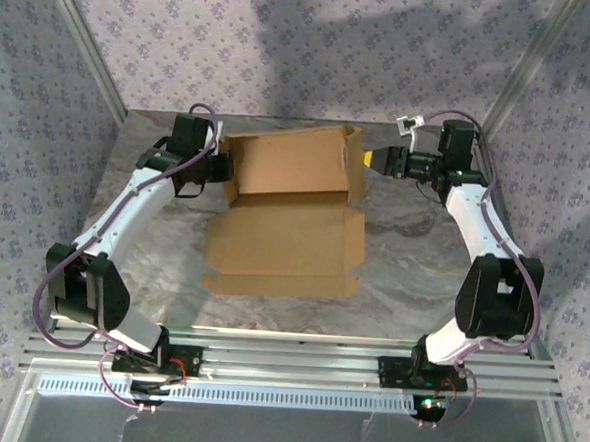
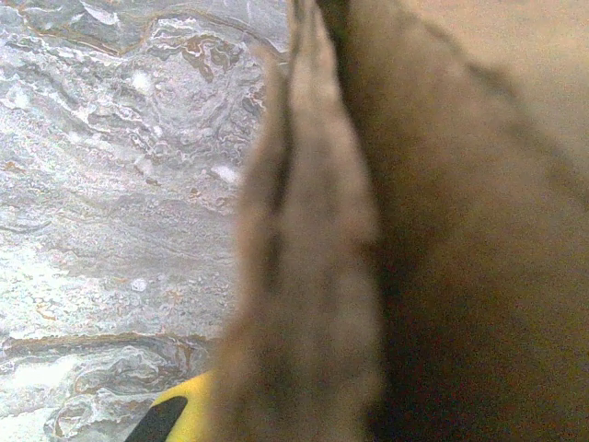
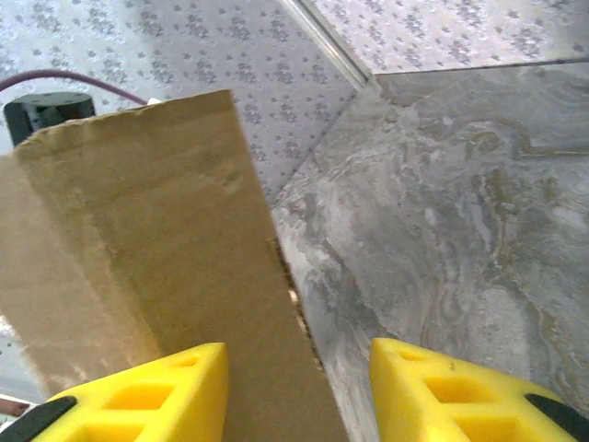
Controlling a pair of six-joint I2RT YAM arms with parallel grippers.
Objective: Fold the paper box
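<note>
The paper box [image 1: 284, 240] is brown cardboard lying mid-table, its rear panel [image 1: 291, 159] tilted up. My left gripper [image 1: 218, 166] is at the box's left rear edge, shut on a side flap. That flap [image 2: 308, 276] looms blurred in the left wrist view, with one yellow finger [image 2: 184, 414] beside it. My right gripper [image 1: 367, 159] is at the box's right rear edge. Its yellow fingers [image 3: 138, 396] stand apart outside the right flap [image 3: 166, 258]. The flap lies beyond the left finger, with bare table showing between its edge and the other finger, so my right gripper [image 3: 299, 396] is open.
The marbled grey table [image 1: 424, 239] has bare room to the right and left of the box. Patterned walls and metal corner posts [image 1: 81, 38] close in the back and sides. Aluminium rails [image 1: 286, 361] carry the arm bases at the near edge.
</note>
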